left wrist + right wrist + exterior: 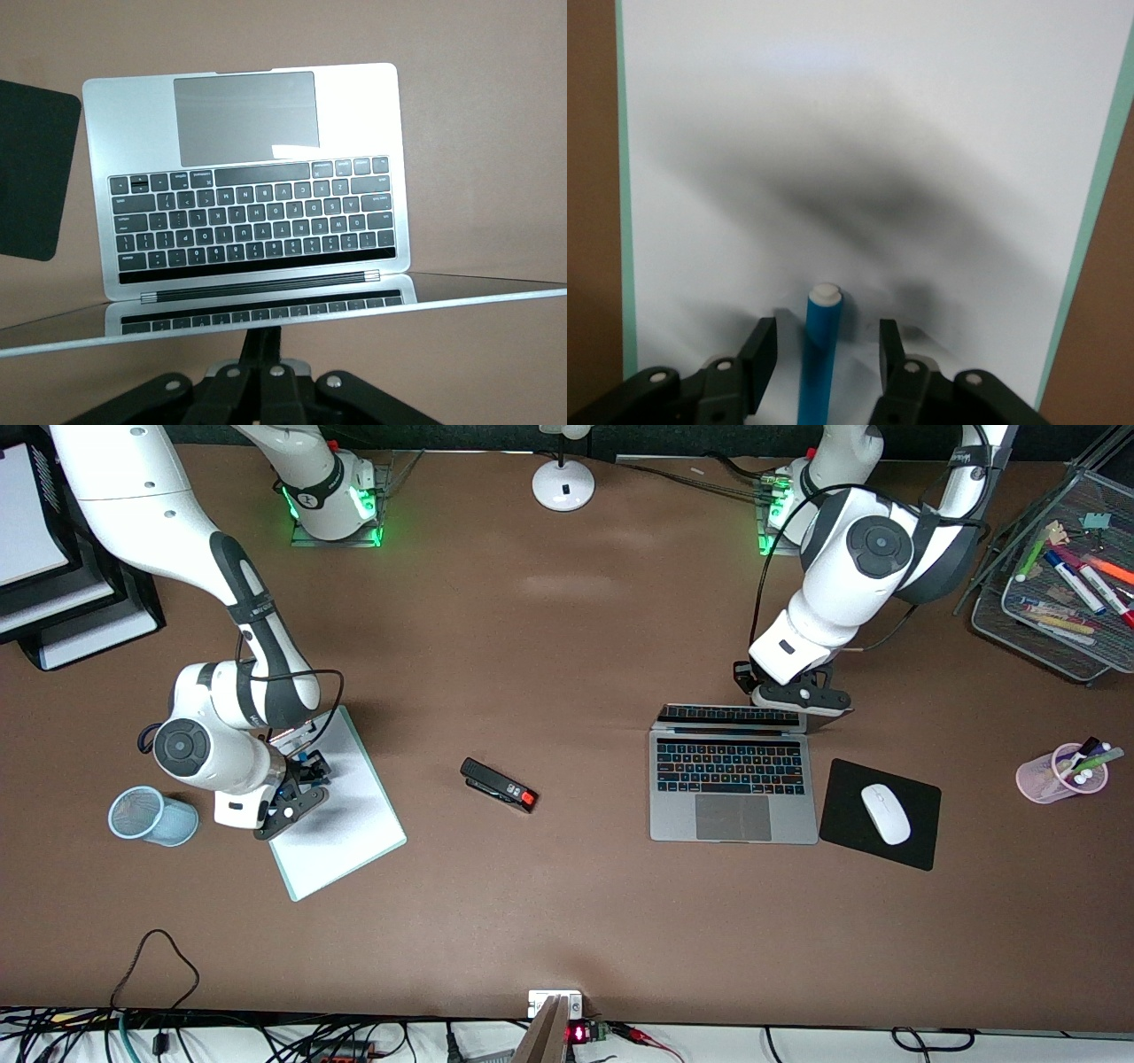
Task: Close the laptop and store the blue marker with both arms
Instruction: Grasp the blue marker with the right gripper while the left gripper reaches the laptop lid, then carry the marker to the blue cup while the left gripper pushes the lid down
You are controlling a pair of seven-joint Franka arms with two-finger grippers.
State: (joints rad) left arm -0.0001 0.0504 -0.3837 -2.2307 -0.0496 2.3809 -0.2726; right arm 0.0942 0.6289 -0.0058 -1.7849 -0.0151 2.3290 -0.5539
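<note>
Brown table (567,646): right gripper (824,354) open astride blue marker (821,354); left gripper (802,695) at laptop (731,784) lid, shut.

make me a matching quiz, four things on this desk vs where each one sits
Things:
1. blue marker
2. mouse
3. stapler
4. pink cup

Places:
A. on the black pad beside the laptop
B. at the left arm's end of the table, holding pens
C. on the white clipboard, between the open fingers of the right gripper
D. on bare table between clipboard and laptop

Pairs: 1-C, 2-A, 3-D, 4-B
</note>
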